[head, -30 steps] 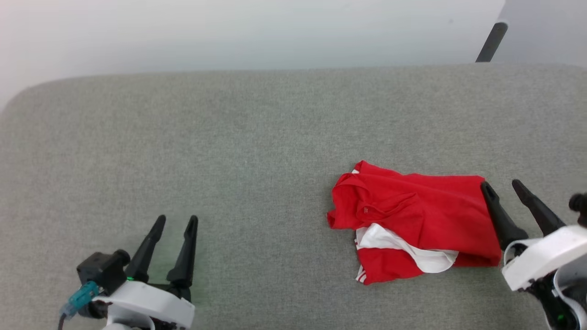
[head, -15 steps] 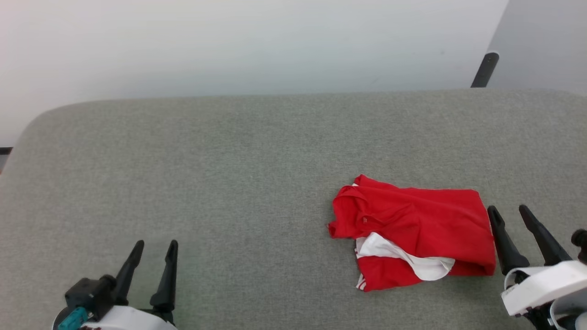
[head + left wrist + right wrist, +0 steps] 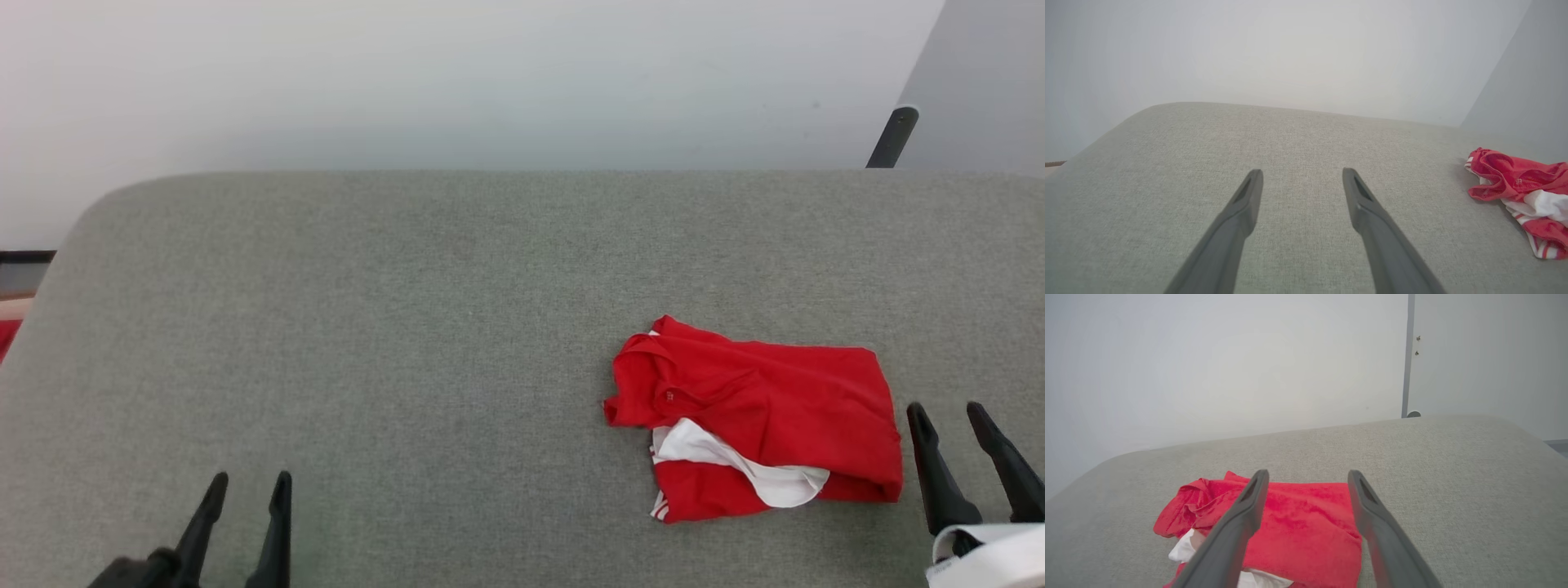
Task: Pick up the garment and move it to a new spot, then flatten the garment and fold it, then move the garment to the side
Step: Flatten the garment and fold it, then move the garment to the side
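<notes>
The garment [image 3: 755, 420] lies folded in a loose red bundle with a white sleeve showing, on the right part of the grey surface [image 3: 424, 327]. It also shows in the left wrist view as a garment [image 3: 1523, 192] at the right edge, and in the right wrist view as a garment [image 3: 1298, 526] under the fingers. My right gripper [image 3: 947, 412] stands open just right of the bundle, apart from it and holding nothing. My left gripper [image 3: 249, 486] is open at the lower left, far from the cloth, over bare grey fabric. The same open fingers appear as left gripper [image 3: 1302, 173] and right gripper [image 3: 1308, 475].
A pale wall rises behind the surface's far edge. A dark post [image 3: 891, 137] stands at the back right. A bit of red cloth [image 3: 6, 336] lies beyond the rounded left edge. Bare grey fabric stretches left of the garment.
The head camera has shifted, so the whole picture moved down and right. Both grippers sit lower in view and the right one is a little farther from the bundle. The garment lies unchanged.
</notes>
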